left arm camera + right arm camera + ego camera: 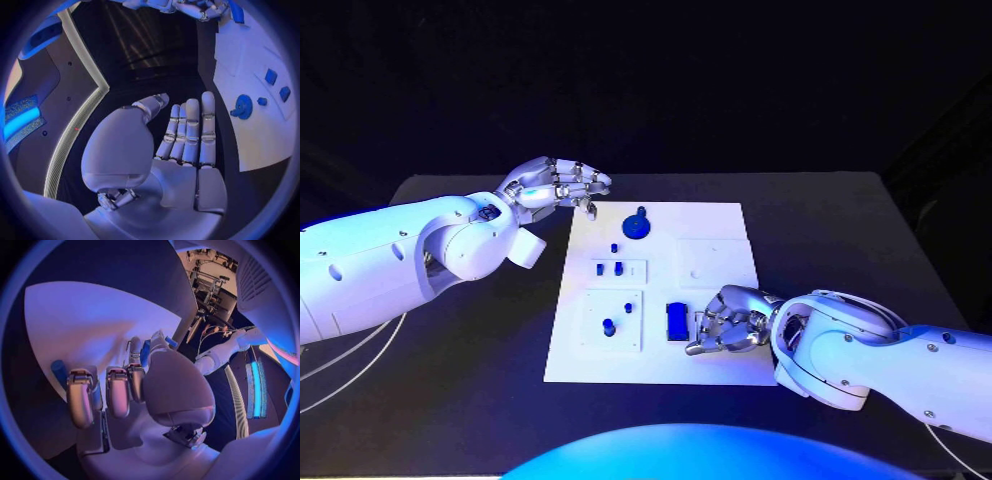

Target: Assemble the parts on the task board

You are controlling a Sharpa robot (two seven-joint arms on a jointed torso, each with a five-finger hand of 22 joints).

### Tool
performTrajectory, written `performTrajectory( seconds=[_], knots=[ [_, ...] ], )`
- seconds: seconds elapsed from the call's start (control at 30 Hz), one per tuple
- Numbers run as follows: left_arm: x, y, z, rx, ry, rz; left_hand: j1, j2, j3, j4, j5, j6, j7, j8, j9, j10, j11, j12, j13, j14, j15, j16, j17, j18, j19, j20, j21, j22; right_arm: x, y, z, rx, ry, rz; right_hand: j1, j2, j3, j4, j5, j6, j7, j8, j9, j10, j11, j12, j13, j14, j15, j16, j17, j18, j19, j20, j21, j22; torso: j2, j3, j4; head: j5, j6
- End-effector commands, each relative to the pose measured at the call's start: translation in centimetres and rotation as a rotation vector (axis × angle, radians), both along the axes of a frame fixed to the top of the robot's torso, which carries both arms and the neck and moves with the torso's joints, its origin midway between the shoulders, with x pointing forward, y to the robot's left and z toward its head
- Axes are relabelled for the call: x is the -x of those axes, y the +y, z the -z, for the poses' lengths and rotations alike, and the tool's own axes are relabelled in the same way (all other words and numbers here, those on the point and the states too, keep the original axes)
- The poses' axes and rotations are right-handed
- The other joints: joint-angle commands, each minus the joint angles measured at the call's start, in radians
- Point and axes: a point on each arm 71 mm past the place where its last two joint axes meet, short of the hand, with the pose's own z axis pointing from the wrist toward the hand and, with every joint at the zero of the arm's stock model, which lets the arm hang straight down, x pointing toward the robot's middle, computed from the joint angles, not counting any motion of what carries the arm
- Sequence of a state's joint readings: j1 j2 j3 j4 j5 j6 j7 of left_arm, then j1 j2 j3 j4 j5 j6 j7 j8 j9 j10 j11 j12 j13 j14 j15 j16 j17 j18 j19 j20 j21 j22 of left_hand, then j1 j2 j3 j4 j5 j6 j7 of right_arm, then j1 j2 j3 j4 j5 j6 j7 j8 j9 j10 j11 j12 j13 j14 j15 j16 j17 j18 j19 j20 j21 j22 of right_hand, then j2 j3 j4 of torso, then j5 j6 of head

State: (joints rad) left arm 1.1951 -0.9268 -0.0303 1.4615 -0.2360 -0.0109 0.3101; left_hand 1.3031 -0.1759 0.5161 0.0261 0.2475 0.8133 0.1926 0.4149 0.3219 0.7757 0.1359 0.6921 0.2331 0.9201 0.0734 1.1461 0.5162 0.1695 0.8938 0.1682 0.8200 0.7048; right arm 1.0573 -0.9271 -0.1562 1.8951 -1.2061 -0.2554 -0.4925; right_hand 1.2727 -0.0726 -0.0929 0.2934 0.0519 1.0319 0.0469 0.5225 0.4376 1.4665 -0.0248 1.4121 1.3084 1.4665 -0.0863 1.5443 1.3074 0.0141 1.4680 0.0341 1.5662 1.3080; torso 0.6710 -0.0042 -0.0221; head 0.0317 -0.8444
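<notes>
Task board lies mid-table. A rectangular blue part sits near its front edge, the right hand closed above and just right of it, not holding it. The round blue part rests near the far edge; the left hand hovers beside it, released, fingers straight.

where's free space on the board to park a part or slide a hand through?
The white task board is bare along its far right strip, beside the round blue part, and along its near left edge. Black table on the right is free. Crowded: the near right corner, where the right robot hand hovers beside the blue rectangular block; the left robot hand hovers open by the far left corner.
</notes>
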Motion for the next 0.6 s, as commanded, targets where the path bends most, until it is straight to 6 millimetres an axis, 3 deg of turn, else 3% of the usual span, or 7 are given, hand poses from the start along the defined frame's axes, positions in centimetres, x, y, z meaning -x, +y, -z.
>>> performTrajectory(
  seconds=[0.03, 0.23, 0.6],
  knots=[
    [0.07, -0.24, -0.09, 0.011, -0.001, 0.018, 0.008, 0.004, 0.003, -0.002, 0.002, -0.001, -0.002, 0.006, 0.001, -0.008, 0.001, 0.005, -0.001, -0.006, -0.002, 0.004, -0.002, 0.014, 0.004, -0.001, -0.003, -0.002, -0.08, 0.13, -0.1, -0.012, -0.028, 0.009, -0.006, 0.016, 0.007, -0.001, -0.001, 0.0, 0.003, 0.004, -0.001, 0.045, 0.004, 0.008, 0.185, 0.094, 0.005, 0.004, 0.216, -0.014, 0.103, -0.004, 0.005, 0.263, 0.0, 0.0004, -0.0004, 0.001, 0.0],
    [0.07, -0.29, -0.08, 0.011, -0.001, 0.02, 0.008, 0.004, 0.003, -0.002, 0.002, -0.001, -0.002, 0.006, 0.001, -0.008, 0.001, 0.005, -0.001, -0.006, -0.002, 0.004, -0.002, 0.014, 0.004, -0.001, -0.003, -0.002, -0.23, 0.54, -0.07, -0.011, -0.035, 0.025, -0.063, 0.066, 0.005, 0.0, 0.003, 0.003, 0.002, 0.006, -0.004, 0.047, 0.003, 0.011, 0.188, 0.095, 0.006, 0.004, 0.217, -0.014, 0.103, -0.003, 0.005, 0.263, 0.001, 0.0006, 0.0009, -0.001, -0.001],
    [0.09, -0.29, -0.08, 0.011, 0.0, 0.02, 0.009, 0.005, 0.003, -0.003, 0.002, 0.0, -0.002, 0.007, 0.001, -0.008, 0.001, 0.005, -0.002, -0.005, -0.003, 0.005, -0.002, 0.014, 0.006, -0.001, -0.003, -0.001, -0.56, 0.73, 0.15, 0.015, -0.047, 0.05, -0.061, 0.094, 0.012, -0.004, 0.008, 0.003, 0.0, 0.008, -0.005, 0.048, 0.001, 0.013, 0.189, 0.094, 0.004, 0.003, 0.216, -0.014, 0.103, -0.004, 0.005, 0.263, 0.001, -0.0001, 0.0012, -0.001, -0.005]
  ],
)
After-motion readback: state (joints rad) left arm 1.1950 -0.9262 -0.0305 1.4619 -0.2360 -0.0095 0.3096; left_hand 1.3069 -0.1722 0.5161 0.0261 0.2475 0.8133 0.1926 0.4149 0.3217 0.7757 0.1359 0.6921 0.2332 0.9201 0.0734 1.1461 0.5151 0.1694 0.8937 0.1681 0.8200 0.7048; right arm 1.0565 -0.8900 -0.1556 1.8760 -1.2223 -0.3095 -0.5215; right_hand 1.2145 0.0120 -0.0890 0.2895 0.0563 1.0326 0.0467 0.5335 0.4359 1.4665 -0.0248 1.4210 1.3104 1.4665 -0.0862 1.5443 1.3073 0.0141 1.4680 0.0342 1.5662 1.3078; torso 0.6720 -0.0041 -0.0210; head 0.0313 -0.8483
